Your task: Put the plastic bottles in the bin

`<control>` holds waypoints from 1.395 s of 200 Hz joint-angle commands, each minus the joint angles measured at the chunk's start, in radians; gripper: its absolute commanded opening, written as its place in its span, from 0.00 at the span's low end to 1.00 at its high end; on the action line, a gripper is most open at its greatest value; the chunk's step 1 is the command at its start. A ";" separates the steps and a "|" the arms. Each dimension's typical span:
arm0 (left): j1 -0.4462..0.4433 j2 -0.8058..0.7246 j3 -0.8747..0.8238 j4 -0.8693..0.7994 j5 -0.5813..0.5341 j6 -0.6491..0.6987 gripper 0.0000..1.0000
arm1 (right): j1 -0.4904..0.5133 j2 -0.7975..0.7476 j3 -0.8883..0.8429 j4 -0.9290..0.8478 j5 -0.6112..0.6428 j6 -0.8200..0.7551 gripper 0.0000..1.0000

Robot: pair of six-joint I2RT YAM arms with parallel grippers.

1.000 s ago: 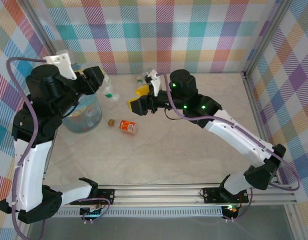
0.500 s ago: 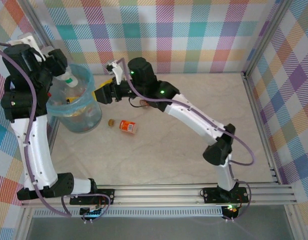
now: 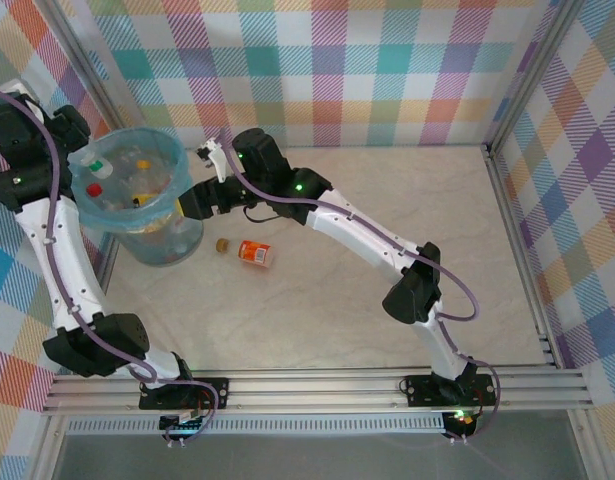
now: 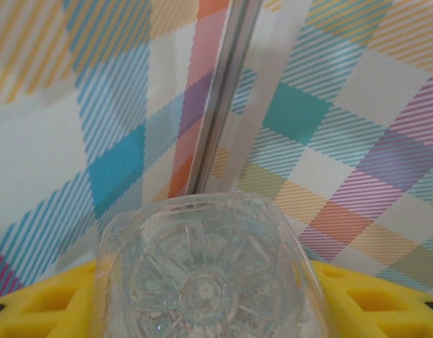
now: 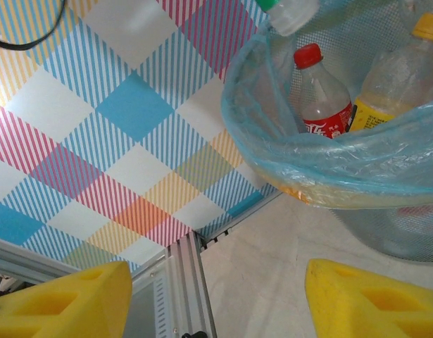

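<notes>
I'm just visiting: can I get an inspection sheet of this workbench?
Surface: pale table, no spills seen.
Job's things: bin holds several bottles; orange bottle lies on the table beside it.
Clutter: small brown piece near that bottle.
End effectors: left end effector grips a clear bottle over the bin; right end effector open, empty, beside the bin.
Cables: purple cables along both arms.
Surroundings: plaid walls, metal frame.

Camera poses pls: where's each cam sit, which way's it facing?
Top external: above and behind the bases, looking down on the table; left arm and right arm show.
Left wrist: looks along the left gripper at the clear bottle it clamps, wall behind.
Right wrist: looks past the open right gripper at the bin.
Shared: top and right wrist both show the bin.
</notes>
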 commanded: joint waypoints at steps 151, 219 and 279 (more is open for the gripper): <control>0.018 0.029 -0.421 0.226 0.141 0.166 0.64 | -0.015 -0.029 -0.045 -0.023 -0.069 -0.063 0.66; 0.018 -0.048 -0.515 0.203 0.190 0.183 0.62 | -0.014 -0.044 -0.071 -0.004 -0.078 -0.046 0.65; 0.018 -0.211 -0.462 0.119 0.191 0.119 0.91 | -0.015 -0.057 -0.082 0.013 -0.086 -0.023 0.64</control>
